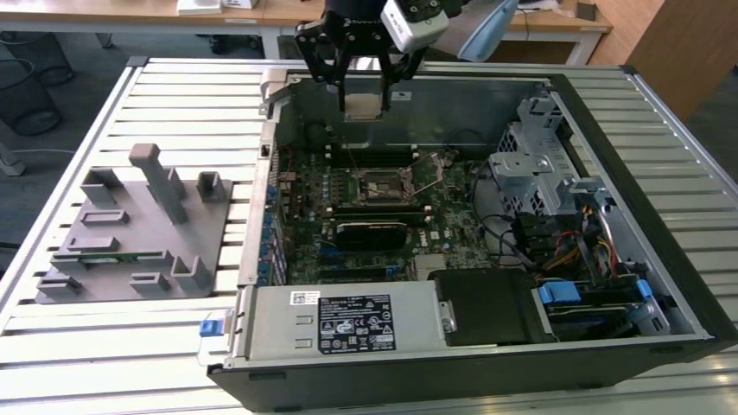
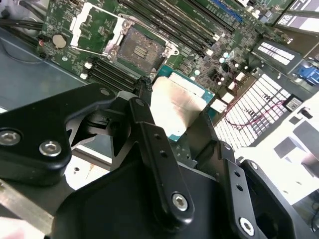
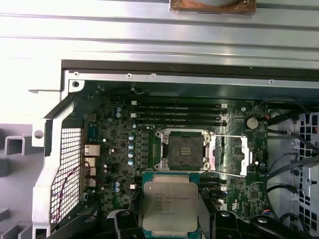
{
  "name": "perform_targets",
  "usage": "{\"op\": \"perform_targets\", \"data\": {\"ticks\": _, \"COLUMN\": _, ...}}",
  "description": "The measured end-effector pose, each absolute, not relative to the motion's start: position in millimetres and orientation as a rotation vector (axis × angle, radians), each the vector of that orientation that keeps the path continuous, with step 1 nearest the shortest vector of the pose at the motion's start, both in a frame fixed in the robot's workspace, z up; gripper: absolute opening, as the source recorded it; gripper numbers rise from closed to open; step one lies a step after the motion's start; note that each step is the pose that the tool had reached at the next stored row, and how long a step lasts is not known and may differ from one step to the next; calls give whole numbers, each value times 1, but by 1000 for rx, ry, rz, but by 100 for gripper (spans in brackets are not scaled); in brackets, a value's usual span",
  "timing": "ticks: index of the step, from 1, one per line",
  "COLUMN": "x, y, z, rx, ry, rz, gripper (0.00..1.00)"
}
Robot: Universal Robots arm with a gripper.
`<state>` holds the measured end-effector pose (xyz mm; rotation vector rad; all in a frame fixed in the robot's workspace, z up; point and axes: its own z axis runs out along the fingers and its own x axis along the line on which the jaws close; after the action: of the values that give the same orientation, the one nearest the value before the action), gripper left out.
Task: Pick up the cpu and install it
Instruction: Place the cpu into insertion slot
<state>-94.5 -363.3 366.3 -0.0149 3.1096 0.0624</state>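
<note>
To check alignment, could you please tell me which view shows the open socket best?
The first wrist view: the socket faces the camera squarely, frame open, unobstructed. The second wrist view shows it at a slant beyond the held chip; the exterior view shows it far off.

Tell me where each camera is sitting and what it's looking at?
Exterior view: off the arm, up high, looking down on the open computer case and table; the arm's end and jaws show, holding the cpu.
First wrist view: on the arm, looking down past the cpu at the motherboard; jaw tips show beside the chip.
Second wrist view: on the arm, close behind the black jaws, looking along them to the cpu.
Shared: both wrist views show the cpu and the open socket.
</note>
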Motion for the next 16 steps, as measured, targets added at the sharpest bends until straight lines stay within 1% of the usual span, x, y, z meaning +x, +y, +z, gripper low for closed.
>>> {"op": "perform_targets", "data": {"ticks": 7, "x": -101, "y": -363, "z": 366, "rx": -6, "ry": 3110, "rz": 57, "gripper": 53}}
{"op": "perform_targets", "data": {"ticks": 16, "x": -101, "y": -363, "z": 366, "rx": 218, "ry": 3100, "rz": 43, "gripper": 53}}
